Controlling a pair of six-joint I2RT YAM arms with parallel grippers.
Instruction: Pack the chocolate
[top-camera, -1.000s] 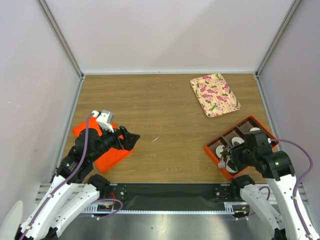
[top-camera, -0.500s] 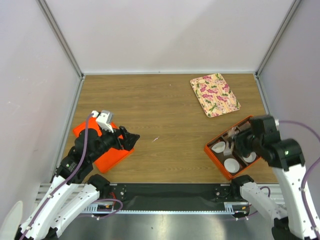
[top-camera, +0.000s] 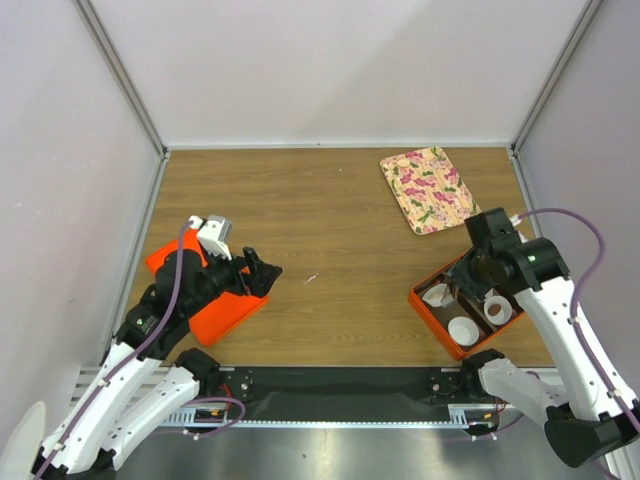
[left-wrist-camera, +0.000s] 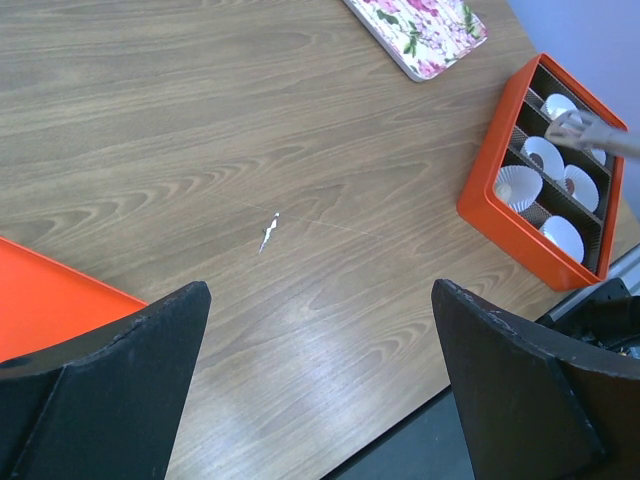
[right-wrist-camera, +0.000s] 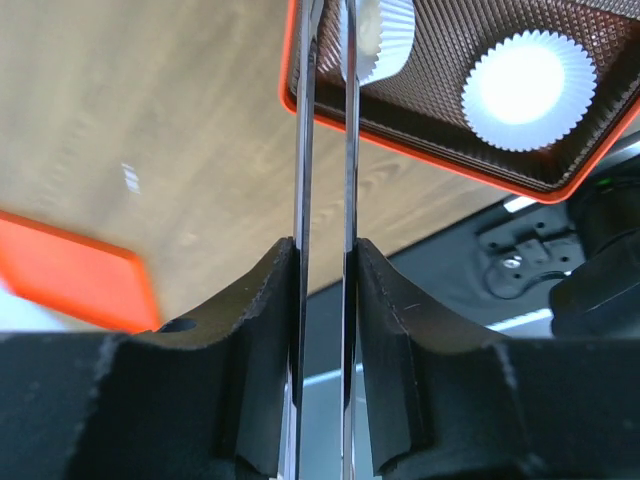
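One chocolate (top-camera: 497, 309) looks seated in a cup inside the orange box (left-wrist-camera: 492, 150), right side of the tabletop; the other paper cups (top-camera: 463, 330) look empty, except one holding a pale chocolate, so most packing remains. Right end effector (right-wrist-camera: 323, 300) pinches tweezers (right-wrist-camera: 303, 150) over the box, left end effector (left-wrist-camera: 315, 300) gapes wide

Overhead faces down; wrist views share orange box (left-wrist-camera: 510, 245).
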